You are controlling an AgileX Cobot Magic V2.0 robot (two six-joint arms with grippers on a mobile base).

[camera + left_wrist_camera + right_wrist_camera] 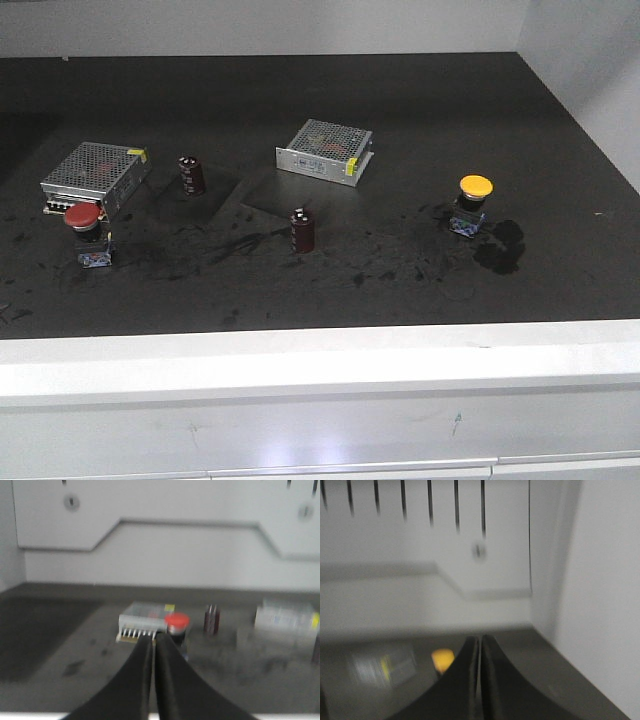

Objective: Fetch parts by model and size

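While my left tool (154, 639) and right tool (480, 641) sit pinched together, empty, both switches stand upright on table (400, 110): red switch (86, 235) left of middle cylinder (302, 230), just right of left tool's line; yellow switch (472, 205) right of cylinder, left of right tool's line.

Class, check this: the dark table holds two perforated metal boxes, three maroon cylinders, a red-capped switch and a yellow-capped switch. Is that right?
Not quite. There are two maroon cylinders, not three; the exterior front-facing view shows it. The rest holds: two perforated metal boxes, a red-capped switch and a yellow-capped switch on the dark table.
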